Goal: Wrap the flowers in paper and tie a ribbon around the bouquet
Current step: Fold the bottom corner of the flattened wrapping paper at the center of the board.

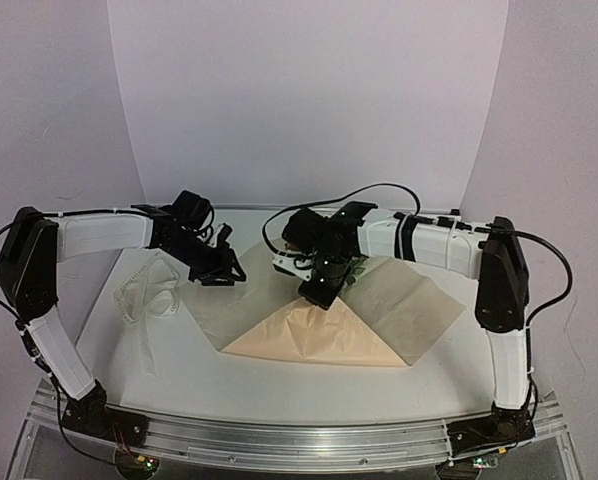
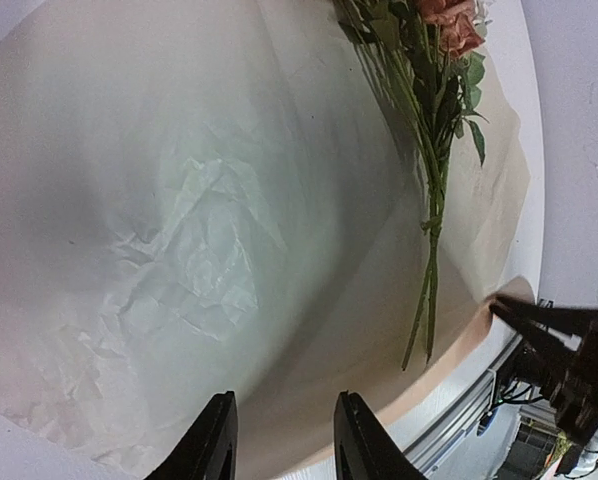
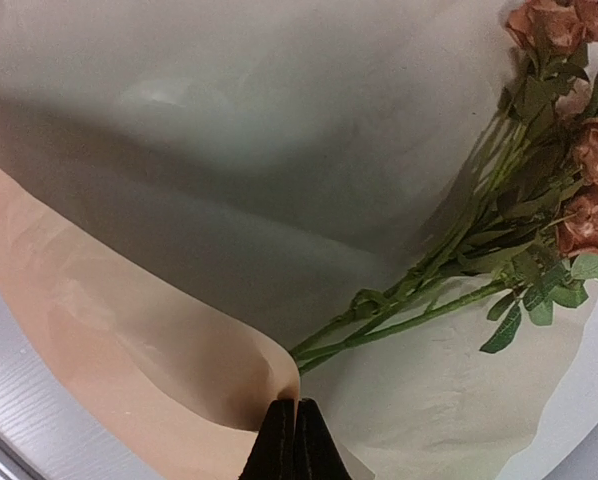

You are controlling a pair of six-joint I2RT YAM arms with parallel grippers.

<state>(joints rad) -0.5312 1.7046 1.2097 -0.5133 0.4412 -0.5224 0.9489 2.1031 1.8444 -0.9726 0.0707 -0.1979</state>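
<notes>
right gripper is clenched on the paper, its black fingertips pressed together on the near edge where the tan-orange face curls up over the paler reverse. just past that curl the flowers lie on the pale side of the sheet, stem ends nearest the fingertips, rust and pink heads and leaves out toward the sheet's edge. only the raised fold stands between tips and stems.

left gripper is released, its fingers apart with crumpled pale paper below the gap and nothing between them; the stems lie well off to its side. the ribbon sits in loose loops on the table, just beside the paper's left corner.

left arm rises from its base, elbows high at the left and reaches inward, wrist dipped over the sheet's far left corner. right arm mirrors it, wrist turned down over the sheet's middle, hiding most of the flowers from above.
</notes>
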